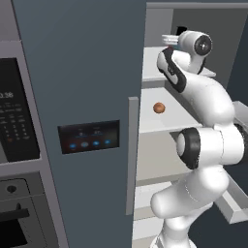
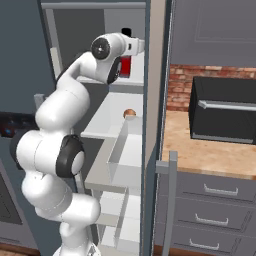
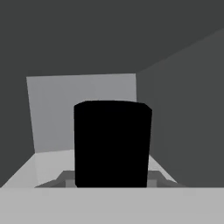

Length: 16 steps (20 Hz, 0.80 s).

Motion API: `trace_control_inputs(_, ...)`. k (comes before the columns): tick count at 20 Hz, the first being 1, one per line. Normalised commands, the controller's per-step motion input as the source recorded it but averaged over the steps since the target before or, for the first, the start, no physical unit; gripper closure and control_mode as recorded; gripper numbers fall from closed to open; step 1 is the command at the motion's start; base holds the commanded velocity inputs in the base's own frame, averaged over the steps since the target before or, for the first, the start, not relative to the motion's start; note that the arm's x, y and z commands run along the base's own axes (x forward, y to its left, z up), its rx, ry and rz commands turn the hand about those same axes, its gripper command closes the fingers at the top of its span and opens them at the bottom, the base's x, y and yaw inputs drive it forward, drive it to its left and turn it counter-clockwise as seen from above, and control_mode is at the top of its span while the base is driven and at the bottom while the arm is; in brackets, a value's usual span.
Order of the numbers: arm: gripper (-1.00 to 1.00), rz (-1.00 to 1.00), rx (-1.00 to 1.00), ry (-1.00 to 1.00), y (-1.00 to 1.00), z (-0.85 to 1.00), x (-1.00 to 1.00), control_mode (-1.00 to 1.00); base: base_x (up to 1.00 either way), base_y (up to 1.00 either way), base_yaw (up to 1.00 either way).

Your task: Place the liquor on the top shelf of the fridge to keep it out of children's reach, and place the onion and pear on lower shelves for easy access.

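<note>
The fridge [image 1: 82,72] stands open, and my arm reaches into its upper part. In the right base view the red label of the liquor [image 2: 125,65] shows just under my hand, over the top shelf [image 1: 151,62]. The bottle's black cap [image 3: 112,140] rises close in the hand view. My gripper [image 3: 111,180] is shut on the liquor, a grey fingertip [image 3: 65,178] pressed to each side. The brown-orange onion [image 1: 159,107] [image 2: 129,113] rests on the lower shelf [image 1: 154,123] directly beneath. The pear is out of view.
The fridge's closed left door carries a dark panel with blue lights [image 1: 89,137] and a long handle [image 1: 131,155]. Black wall ovens [image 1: 14,121] stand to its left. The open door's bin [image 2: 122,150] juts beside the shelves. At right is a wooden counter [image 2: 210,152] holding a black appliance [image 2: 225,112].
</note>
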Motion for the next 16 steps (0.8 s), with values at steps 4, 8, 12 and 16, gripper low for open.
trace_control_inputs(4, 1.0, 0.01, 0.0, 0.0, 0.0, -0.19, 0.5, -1.0, 0.0, 0.0, 0.0)
trace_control_inputs(8, 1.0, 0.02, 0.0, 0.0, 0.0, -0.24, 0.38, -1.0, 0.0, 0.0, 0.0)
trace_control_inputs(12, 1.0, 0.02, 0.0, -0.02, 0.0, -0.29, 0.37, -1.0, 0.0, 0.0, 0.0)
trace_control_inputs(16, 1.0, 0.04, 0.0, -0.1, 0.0, -0.28, 0.36, -1.0, 0.0, 0.0, 0.0)
